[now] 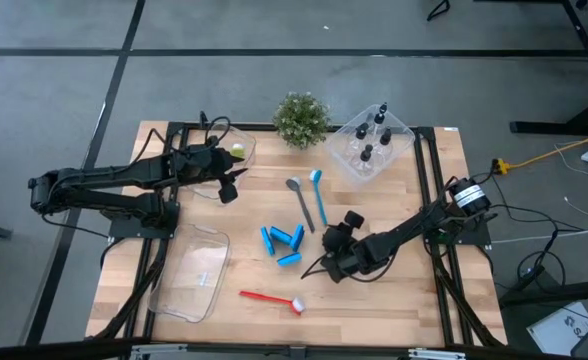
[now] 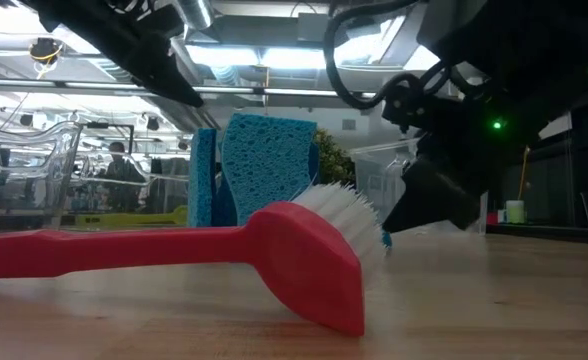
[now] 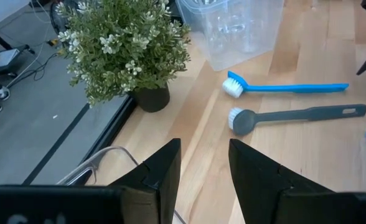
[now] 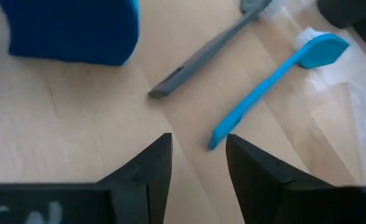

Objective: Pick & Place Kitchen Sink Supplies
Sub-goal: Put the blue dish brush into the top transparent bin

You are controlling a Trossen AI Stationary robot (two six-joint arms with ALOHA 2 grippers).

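A blue brush (image 1: 319, 195) and a grey brush (image 1: 301, 200) lie side by side on the table's middle, bristle heads toward the far edge. Several blue sponge pieces (image 1: 282, 243) stand near them, and a red brush (image 1: 272, 298) lies flat toward the near edge. Black-capped bottles (image 1: 374, 135) stand in a clear bin (image 1: 399, 150) at the far right. My right gripper (image 4: 198, 143) hovers open just short of the blue brush's handle end (image 4: 215, 140), touching nothing. My left gripper (image 3: 205, 149) waits open at the far left, by a clear bin (image 1: 242, 165) holding a yellow-green item (image 1: 237, 152).
A small potted plant (image 1: 301, 118) stands at the far edge between the two far bins. A third clear bin (image 1: 194, 270) lies at the near left. Bare wood lies to the near right of the red brush.
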